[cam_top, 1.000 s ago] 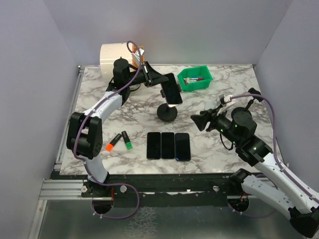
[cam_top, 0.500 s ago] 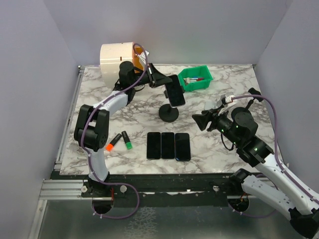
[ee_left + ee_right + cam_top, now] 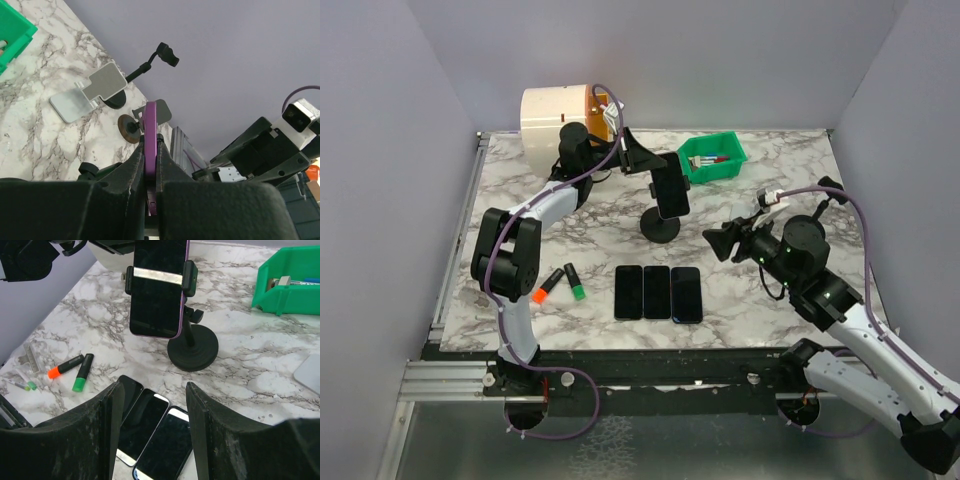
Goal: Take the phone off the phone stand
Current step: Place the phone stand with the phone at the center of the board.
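The phone [image 3: 670, 190] is a dark-screened handset with a purple rim [image 3: 151, 131], still clamped upright in the black phone stand [image 3: 660, 228]. In the right wrist view the phone [image 3: 159, 287] sits between the stand's side clamps above its round base [image 3: 193, 354]. My left gripper [image 3: 658, 172] reaches in from the left and is shut on the phone's upper edge; in its wrist view the left gripper [image 3: 151, 142] pinches the purple rim. My right gripper [image 3: 718, 243] hovers open to the right of the stand, and the right gripper [image 3: 152, 390] holds nothing.
Three phones [image 3: 658, 292] lie flat side by side in front of the stand. An orange marker [image 3: 548, 285] and a green marker [image 3: 574, 282] lie to the left. A green bin [image 3: 711, 160] stands at the back right, a white roll [image 3: 552, 115] at the back left.
My left arm has swung its elbow toward the back, and the phone with its stand has shifted slightly to the right. The right arm has barely moved.
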### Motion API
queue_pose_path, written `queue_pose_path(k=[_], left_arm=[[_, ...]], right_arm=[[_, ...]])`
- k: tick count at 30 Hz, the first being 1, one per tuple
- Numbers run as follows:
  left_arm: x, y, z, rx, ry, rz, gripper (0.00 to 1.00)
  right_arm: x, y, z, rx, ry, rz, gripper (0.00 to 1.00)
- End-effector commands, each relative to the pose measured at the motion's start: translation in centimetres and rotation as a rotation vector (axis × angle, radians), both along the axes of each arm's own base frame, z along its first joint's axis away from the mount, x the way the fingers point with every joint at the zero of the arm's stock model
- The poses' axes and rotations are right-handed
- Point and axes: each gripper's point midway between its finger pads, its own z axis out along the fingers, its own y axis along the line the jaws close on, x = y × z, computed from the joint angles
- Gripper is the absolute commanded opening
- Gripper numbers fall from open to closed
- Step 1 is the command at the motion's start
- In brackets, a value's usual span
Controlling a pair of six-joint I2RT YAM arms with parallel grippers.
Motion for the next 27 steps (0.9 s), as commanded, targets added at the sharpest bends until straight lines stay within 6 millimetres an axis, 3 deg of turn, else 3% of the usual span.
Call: queue_pose_path(k=[1,12,27], left_arm=[[-0.5,-0.1,1.1,0.02,-0.223,-0.009,0.0],[0.5,0.6,-0.2,0.082,-0.418,0.037,0.0],[1.0,1.1,-2.4,0.143,-0.555,0.048,0.0]], right_arm=[[0.4,0.5,-0.4,-0.005,-0.002,0.006,0.57],[1.3,1.1,-0.9,-0.009,0.0,0.006,0.57],[1.6,0.7,-1.4,-0.021,0.006,-0.023,0.57]])
